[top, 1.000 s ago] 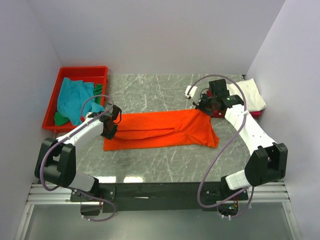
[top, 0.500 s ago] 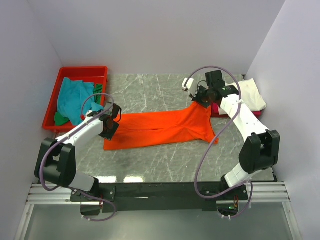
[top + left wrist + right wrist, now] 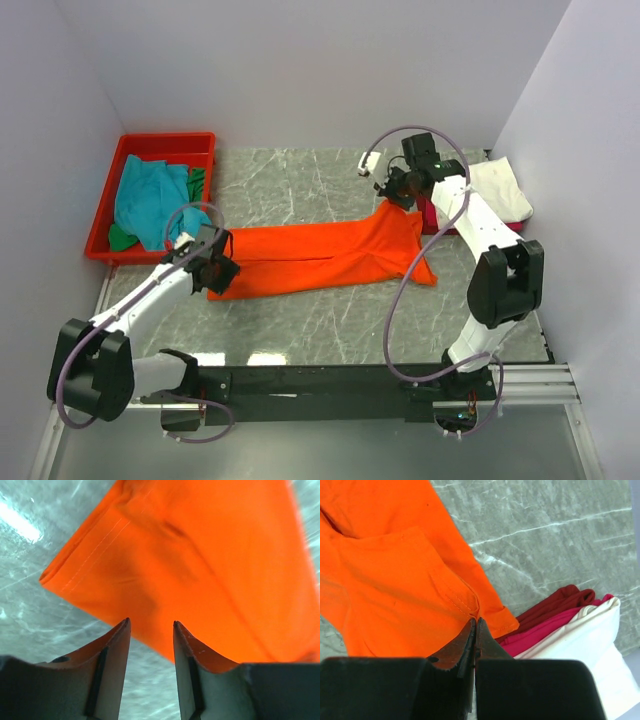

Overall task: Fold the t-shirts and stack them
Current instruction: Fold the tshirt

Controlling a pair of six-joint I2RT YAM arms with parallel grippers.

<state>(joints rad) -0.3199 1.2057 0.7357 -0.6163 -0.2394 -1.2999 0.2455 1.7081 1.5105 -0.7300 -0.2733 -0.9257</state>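
The bright orange cloth t-shirt (image 3: 320,255) lies long across frame centre on the grey marbled table (image 3: 300,185), its right end pinched in the clenched right tool (image 3: 475,621), the left tool (image 3: 150,625) released above its lower-left corner; advise gripping that corner before folding evenly.

orange t-shirt (image 3: 330,256), red tray (image 3: 166,138), grey marbled table (image 3: 300,185)
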